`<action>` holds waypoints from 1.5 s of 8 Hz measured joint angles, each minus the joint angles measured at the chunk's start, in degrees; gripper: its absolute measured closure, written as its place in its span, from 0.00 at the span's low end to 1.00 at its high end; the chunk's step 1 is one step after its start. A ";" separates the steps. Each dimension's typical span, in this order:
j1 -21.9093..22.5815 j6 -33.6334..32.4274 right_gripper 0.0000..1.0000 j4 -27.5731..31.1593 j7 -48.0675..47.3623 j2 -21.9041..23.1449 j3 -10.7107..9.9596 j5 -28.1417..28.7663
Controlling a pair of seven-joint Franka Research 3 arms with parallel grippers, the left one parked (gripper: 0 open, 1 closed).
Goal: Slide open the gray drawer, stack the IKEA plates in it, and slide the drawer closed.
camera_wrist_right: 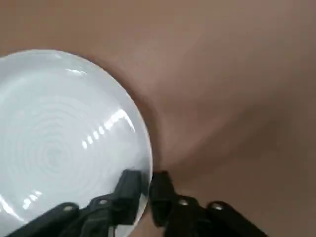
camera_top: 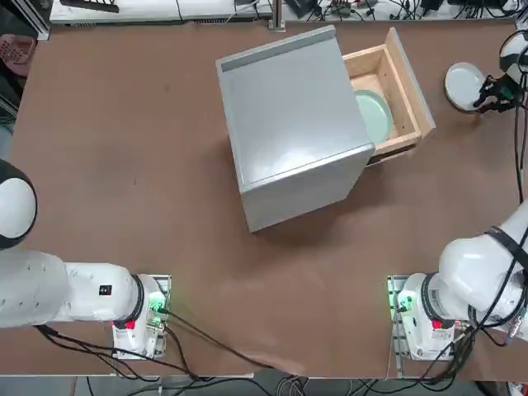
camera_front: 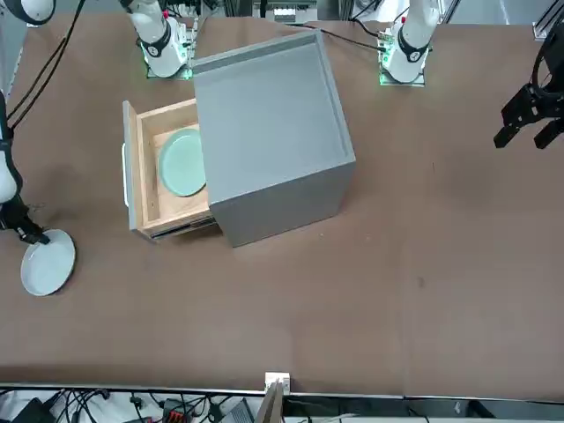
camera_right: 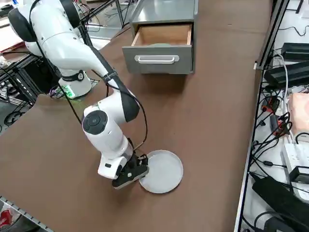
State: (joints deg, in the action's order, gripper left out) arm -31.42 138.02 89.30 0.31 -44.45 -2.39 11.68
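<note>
Clamping the white plate's (camera_wrist_right: pixel 64 143) rim, the right claw (camera_wrist_right: pixel 140 190) is sitting on the surface (camera_top: pixel 124 165). Gray drawer (camera_right: pixel 158 59) is standing open, holding the mint plate (camera_front: pixel 182 162); stacking and closing are remaining.

A plain gray metal-looking box cabinet (camera_top: pixel 293 124) stands on a matte brown table (camera_top: pixel 124 165), and its light plywood-sided drawer (camera_right: pixel 161 47) has a gray front panel with a pale silver-white handle. A pale mint green round plate (camera_front: pixel 182 162) lies in the drawer. A white, faintly bluish round plate (camera_wrist_right: pixel 59 138) shows glossy concentric rings, its rim between the black fingers of the right gripper (camera_wrist_right: pixel 144 190) on the white arm.
</note>
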 joint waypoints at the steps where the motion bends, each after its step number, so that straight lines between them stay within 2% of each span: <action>1: -0.08 -0.02 0.96 -0.09 0.47 0.05 0.08 0.10; 3: -1.37 -1.31 1.00 -0.52 3.17 0.21 1.22 0.19; 5: -2.54 -6.70 1.00 -1.90 5.17 2.52 3.14 0.18; 7: -2.54 -15.71 1.00 -2.92 6.21 9.14 6.10 0.49; 8: -2.51 -20.82 1.00 -3.05 7.53 12.99 7.49 2.73; 12: -1.19 -36.21 1.00 -3.05 9.93 25.98 11.16 9.60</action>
State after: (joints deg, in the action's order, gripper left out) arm -32.61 101.81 86.25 10.25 -18.47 8.77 21.29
